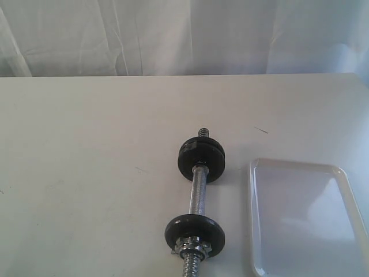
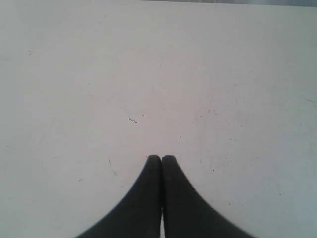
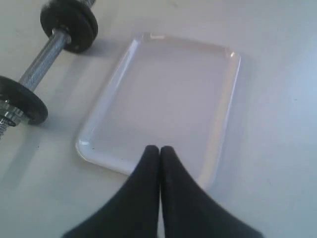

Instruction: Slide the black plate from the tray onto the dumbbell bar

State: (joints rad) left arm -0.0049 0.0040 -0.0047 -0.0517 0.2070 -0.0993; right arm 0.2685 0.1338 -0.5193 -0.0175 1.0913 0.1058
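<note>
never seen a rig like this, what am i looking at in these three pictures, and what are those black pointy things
It is a robot with two arms, each ending in a pincer, a gripper. The wide picture is from a camera off the arms: a white table, a dumbbell bar carrying a far black plate and a near black plate, and a white tray with nothing seen in it. The other two are from wrist cameras. The black points are the left gripper, over bare table, and the right gripper, above the tray. Both are shut, holding nothing.

White table [image 1: 86,173], creased white curtain [image 1: 173,34] behind.
</note>
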